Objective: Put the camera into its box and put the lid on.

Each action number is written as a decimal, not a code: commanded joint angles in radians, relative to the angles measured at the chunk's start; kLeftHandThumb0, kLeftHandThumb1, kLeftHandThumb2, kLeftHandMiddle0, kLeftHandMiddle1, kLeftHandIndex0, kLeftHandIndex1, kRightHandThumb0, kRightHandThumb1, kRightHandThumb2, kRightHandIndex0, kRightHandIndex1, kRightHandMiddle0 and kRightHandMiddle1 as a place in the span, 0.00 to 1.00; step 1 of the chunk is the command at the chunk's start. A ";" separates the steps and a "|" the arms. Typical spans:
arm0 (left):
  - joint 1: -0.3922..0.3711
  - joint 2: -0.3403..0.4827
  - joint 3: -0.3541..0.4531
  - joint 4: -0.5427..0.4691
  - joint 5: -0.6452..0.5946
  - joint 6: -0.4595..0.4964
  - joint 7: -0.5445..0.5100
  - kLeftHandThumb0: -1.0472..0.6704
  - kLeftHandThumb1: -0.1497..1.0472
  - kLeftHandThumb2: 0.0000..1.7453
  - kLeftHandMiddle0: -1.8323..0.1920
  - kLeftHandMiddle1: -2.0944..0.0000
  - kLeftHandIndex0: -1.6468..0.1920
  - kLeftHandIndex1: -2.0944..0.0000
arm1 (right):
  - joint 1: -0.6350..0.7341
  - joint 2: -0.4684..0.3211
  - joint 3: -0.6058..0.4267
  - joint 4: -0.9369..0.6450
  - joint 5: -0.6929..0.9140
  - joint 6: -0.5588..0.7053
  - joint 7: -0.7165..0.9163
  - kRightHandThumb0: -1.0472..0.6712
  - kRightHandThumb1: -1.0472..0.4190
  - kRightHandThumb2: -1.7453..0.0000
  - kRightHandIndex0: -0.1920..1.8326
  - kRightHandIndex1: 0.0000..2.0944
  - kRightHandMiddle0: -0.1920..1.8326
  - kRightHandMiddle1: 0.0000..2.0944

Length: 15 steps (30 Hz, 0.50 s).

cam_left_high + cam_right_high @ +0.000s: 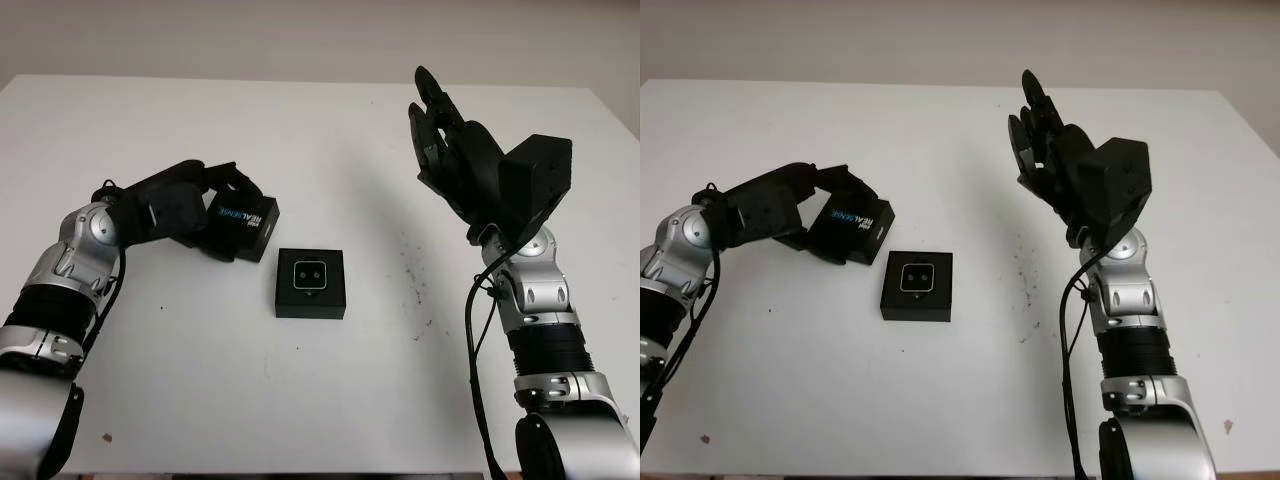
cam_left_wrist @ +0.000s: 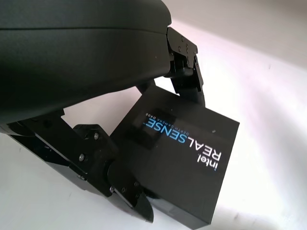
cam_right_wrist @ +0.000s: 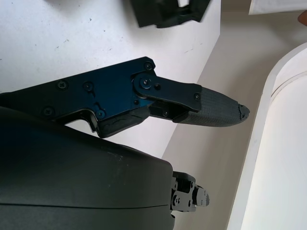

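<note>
The black box point(image 1: 335, 300) sits open near the table's middle, with the small silver-faced camera point(image 1: 309, 274) lying inside it. Just left of it, my left hand point(image 1: 235, 215) is shut on the black lid point(image 1: 243, 225), which carries the words "intel REALSENSE" point(image 2: 184, 141). The lid is tilted, and its near corner comes close to the box's far left corner. In the left wrist view, fingers point(image 2: 127, 191) clamp the lid from two opposite edges. My right hand point(image 1: 435, 115) is open, raised well above the table's right side.
The white table point(image 1: 180, 380) has a few dark specks point(image 1: 408, 262) right of the box. Its right edge point(image 3: 211, 52) drops off to the floor beside my right arm. Cables hang along both forearms.
</note>
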 commanded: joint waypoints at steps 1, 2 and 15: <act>0.010 0.016 0.025 -0.087 -0.008 0.068 -0.016 0.55 0.93 0.03 0.70 0.40 0.72 0.38 | 0.006 0.002 0.001 -0.005 0.003 -0.010 0.002 0.19 0.00 0.64 0.05 0.03 0.06 0.03; 0.015 0.019 0.033 -0.123 -0.015 0.110 -0.033 0.55 0.92 0.03 0.69 0.40 0.71 0.39 | 0.007 0.004 0.000 -0.006 0.005 -0.007 0.003 0.19 0.00 0.64 0.05 0.03 0.06 0.03; 0.032 0.049 0.063 -0.379 -0.079 0.343 -0.189 0.56 0.91 0.03 0.70 0.37 0.70 0.35 | 0.041 0.036 0.018 -0.042 0.002 0.047 -0.006 0.18 0.00 0.64 0.02 0.02 0.01 0.01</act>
